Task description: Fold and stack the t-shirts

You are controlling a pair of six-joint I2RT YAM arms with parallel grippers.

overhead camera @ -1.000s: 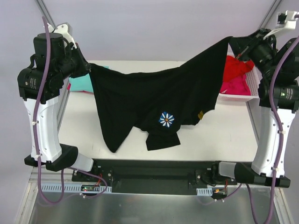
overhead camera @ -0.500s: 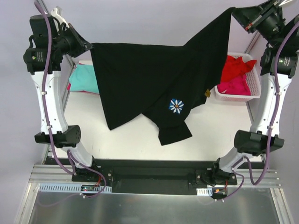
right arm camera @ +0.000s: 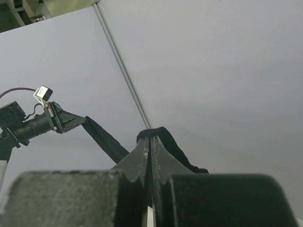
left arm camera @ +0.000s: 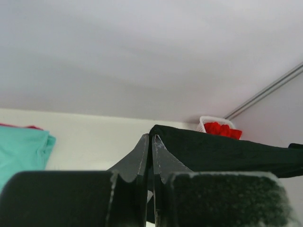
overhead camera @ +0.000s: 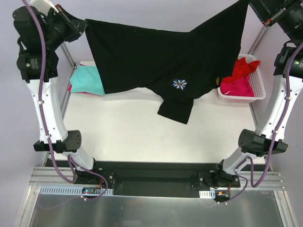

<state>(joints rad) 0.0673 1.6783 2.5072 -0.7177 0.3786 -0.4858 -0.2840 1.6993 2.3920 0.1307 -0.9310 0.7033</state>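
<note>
So, top view: the black t-shirt (overhead camera: 142, 56) hangs spread in the air above the worktop (overhead camera: 128, 137), its corners pinched by the left tool (overhead camera: 84, 24) and right tool (overhead camera: 253, 5). Both wrist views, left then right, show jaws pressed together on black cloth. I'd level the two corners and hold it taut before lowering, since the middle sags and bunches.

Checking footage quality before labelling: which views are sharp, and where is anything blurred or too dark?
Top external: evenly lit and sharp, though the black t-shirt shows little fold detail. Left wrist: the left gripper blurs toward its near base. Right wrist: the right gripper likewise, soft up close.
</note>
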